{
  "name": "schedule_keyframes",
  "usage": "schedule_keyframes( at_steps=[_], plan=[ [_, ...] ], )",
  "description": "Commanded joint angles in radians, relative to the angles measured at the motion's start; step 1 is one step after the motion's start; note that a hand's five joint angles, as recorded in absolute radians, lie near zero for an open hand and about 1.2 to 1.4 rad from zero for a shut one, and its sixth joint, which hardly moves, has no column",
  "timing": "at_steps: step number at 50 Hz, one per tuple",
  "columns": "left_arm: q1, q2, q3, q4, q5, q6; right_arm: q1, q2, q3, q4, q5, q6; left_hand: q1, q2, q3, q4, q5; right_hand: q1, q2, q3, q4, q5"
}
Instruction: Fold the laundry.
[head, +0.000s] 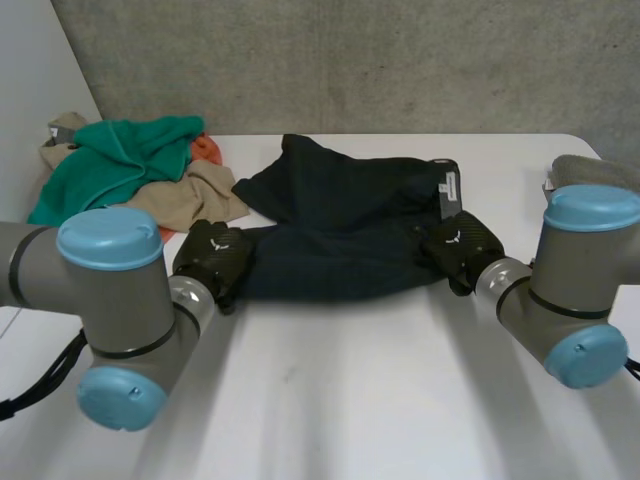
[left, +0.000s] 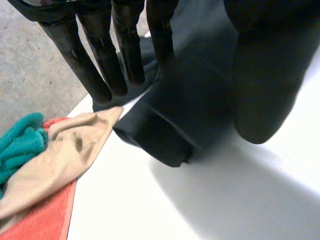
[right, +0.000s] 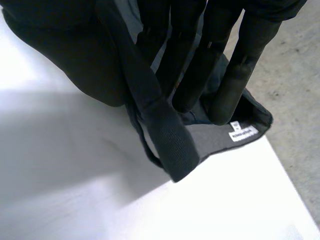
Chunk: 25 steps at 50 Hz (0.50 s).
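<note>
A dark blue garment (head: 340, 235) is spread in the middle of the white bench (head: 350, 400). Its left edge is pinched by the left hand (head: 213, 258). In the left wrist view the cloth is clamped between the straight fingers (left: 126, 55) and the thumb, and is lifted a little off the bench. Its right edge, near a small white label (right: 242, 133), is clamped the same way by the right hand (head: 462, 245). At the far left of the bench a green towel (head: 120, 160), a beige cloth (head: 195, 195) and an orange cloth (head: 205, 148) are piled. The beige cloth is just beside the garment.
</note>
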Motion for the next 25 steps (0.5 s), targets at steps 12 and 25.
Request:
schedule_keyframes(
  at_steps=[12, 25],
  plan=[
    [-0.008, 0.126, -0.214, 0.031, 0.043, 0.072, -0.028, -0.167, 0.128, 0.160, -0.002, 0.001, 0.855, 0.810, 0.807, 0.814, 0.813, 0.292, 0.211, 0.201, 0.197, 0.223],
    [-0.061, 0.352, -0.305, -0.232, 0.062, 0.180, -0.068, -0.368, 0.216, 0.585, -0.016, -0.152, 0.855, 0.810, 0.807, 0.814, 0.813, 0.292, 0.211, 0.201, 0.197, 0.223]
  ],
)
